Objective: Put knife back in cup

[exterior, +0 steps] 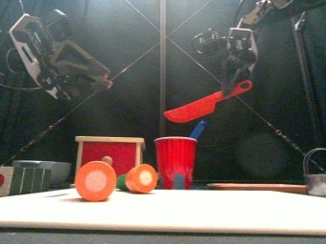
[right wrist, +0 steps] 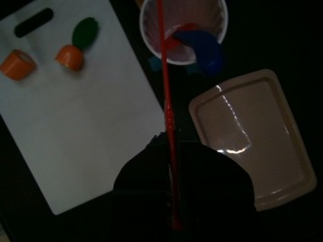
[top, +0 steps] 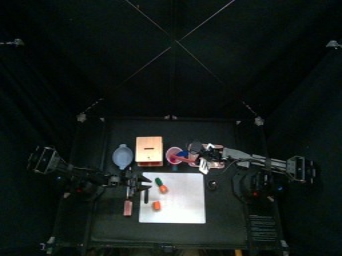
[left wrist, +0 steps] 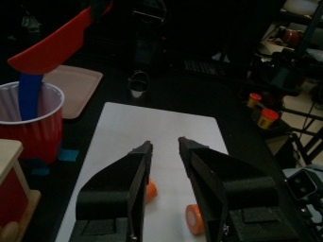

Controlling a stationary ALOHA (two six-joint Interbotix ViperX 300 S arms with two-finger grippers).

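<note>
The right gripper point(exterior: 238, 69) hung high over the table with its jaws squeezed tight on the handle of a red knife point(exterior: 204, 101). The red blade sloped down from the jaws, and its tip was in the air just above the red cup point(exterior: 176, 162), not inside it. From the right wrist camera, the knife point(right wrist: 168, 142) looked like a thin red line running out from the jaws to the rim of the cup point(right wrist: 184, 28). A blue tool point(exterior: 195, 131) already stood in the cup and leaned on its side.

The cup sat at the back edge of a white cutting board point(top: 177, 200). A tan box with a red front point(exterior: 110, 152) stood just beside the cup. Two orange carrot pieces point(exterior: 95, 180) and a small green thing point(right wrist: 85, 31) lay on the board. A pale tray point(right wrist: 255, 128) lay on the table next to the board.

The left gripper point(left wrist: 167, 151) hung over the board with its jaws a little apart, holding nothing.
</note>
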